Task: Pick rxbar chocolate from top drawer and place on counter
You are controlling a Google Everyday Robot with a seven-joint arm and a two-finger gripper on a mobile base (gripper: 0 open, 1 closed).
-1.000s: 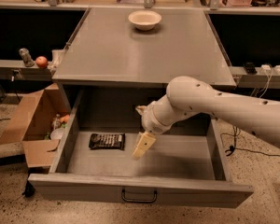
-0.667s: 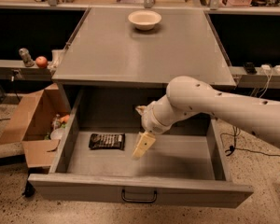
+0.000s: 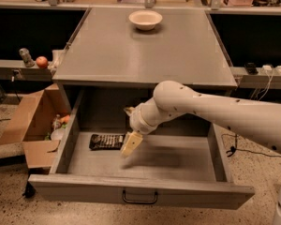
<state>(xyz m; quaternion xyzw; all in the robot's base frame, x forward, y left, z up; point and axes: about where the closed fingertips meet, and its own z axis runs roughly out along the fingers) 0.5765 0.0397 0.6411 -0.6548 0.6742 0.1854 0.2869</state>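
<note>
Hand (image 3: 128, 132) is inside the top drawer (image 3: 140, 191), spread open w/ nothing held, right next to the rxbar chocolate (image 3: 106, 141), which is lying flat on the drawer floor.

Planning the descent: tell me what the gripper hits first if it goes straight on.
The gripper, in the drawer, points down-left. It would probably meet the drawer floor just right of the rxbar; depth is unclear, so it might touch the rxbar first.

Bowl (image 3: 145, 19) on counter (image 3: 145, 60) — gripper (image 3: 131, 142) in drawer (image 3: 187, 157)
</note>
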